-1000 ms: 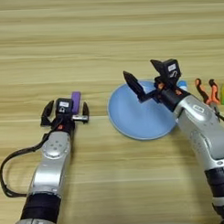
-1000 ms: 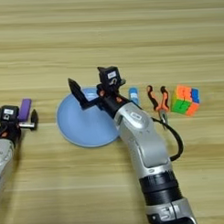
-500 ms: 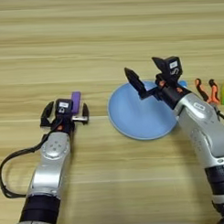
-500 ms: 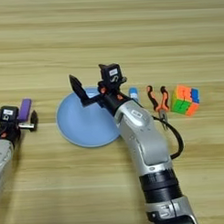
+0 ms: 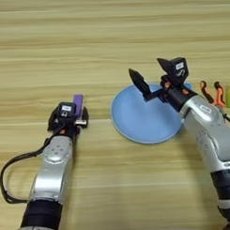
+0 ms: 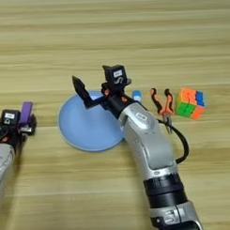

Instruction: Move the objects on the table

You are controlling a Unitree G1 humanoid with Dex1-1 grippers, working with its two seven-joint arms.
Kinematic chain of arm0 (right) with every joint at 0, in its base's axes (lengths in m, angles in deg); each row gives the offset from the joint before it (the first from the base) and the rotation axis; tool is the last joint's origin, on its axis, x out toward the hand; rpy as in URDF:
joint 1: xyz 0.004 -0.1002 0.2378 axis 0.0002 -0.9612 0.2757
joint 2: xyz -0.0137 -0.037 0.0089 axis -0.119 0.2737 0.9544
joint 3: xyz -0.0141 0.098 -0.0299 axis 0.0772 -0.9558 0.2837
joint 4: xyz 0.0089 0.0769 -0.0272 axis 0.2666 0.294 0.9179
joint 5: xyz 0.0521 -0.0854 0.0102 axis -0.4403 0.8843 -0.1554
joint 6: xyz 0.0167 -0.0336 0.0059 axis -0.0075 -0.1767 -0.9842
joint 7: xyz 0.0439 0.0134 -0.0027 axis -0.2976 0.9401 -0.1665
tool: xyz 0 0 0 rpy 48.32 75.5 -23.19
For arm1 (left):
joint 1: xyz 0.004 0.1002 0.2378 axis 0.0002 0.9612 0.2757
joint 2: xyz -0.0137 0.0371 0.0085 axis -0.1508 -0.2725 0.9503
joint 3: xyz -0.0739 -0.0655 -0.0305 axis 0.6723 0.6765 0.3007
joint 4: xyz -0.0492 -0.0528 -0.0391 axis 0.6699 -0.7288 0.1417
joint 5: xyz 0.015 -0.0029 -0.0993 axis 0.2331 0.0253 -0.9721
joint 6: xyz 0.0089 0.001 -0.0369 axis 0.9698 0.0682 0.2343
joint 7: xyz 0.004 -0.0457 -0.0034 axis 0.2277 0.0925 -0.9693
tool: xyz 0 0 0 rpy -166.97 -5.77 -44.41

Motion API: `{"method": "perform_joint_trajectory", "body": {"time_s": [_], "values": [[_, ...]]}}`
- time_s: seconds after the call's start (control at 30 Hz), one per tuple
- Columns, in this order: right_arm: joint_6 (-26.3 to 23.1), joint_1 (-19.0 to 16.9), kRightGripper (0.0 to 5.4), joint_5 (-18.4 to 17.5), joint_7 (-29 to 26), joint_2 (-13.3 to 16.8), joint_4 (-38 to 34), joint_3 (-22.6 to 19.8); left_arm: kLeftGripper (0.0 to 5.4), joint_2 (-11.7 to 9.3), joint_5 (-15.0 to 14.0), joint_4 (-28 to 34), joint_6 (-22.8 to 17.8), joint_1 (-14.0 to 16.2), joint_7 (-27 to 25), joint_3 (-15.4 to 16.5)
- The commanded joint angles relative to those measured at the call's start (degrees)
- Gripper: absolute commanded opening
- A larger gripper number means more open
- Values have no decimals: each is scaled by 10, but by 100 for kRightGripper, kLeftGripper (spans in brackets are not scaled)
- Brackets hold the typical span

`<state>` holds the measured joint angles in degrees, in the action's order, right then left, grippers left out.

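A round light-blue plate (image 5: 144, 119) lies mid-table. My right gripper (image 5: 147, 73) hovers open over the plate's far rim, its two black fingers spread wide with nothing between them. A small purple block (image 5: 78, 104) stands at the left, between the fingers of my left gripper (image 5: 68, 117). That gripper is closing but does not yet grip the block. The multicoloured puzzle cube (image 6: 190, 103) sits on the table (image 6: 109, 32) to the right of the plate, apart from both grippers.
Orange-handled pliers (image 6: 161, 102) lie between the plate and the cube. A small blue-and-white item (image 6: 137, 95) rests by the plate's right rim, beside my right wrist. A black cable (image 5: 11, 179) loops out from my left forearm.
My right gripper has edged slightly toward the far side above the plate's far rim, still open. The left arm and the purple block have not moved.
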<state>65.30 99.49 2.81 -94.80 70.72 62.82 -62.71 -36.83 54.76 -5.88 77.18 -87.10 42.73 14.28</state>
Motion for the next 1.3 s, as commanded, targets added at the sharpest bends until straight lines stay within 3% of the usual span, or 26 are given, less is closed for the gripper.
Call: {"method": "perform_joint_trajectory", "body": {"time_s": [0.03, 0.67, 1.3], "values": [[-10, 11, 540, -7, 3, -1, 1, -4, 327, -2, 1, -23, -34, 20, 1, 3], [-8, 15, 540, -5, 3, -4, 10, -5, 138, -3, -1, -22, -29, 16, 0, 11], [6, 18, 540, -4, 0, -6, 50, -9, 138, 6, -19, 12, 8, 20, -17, 12]]}}
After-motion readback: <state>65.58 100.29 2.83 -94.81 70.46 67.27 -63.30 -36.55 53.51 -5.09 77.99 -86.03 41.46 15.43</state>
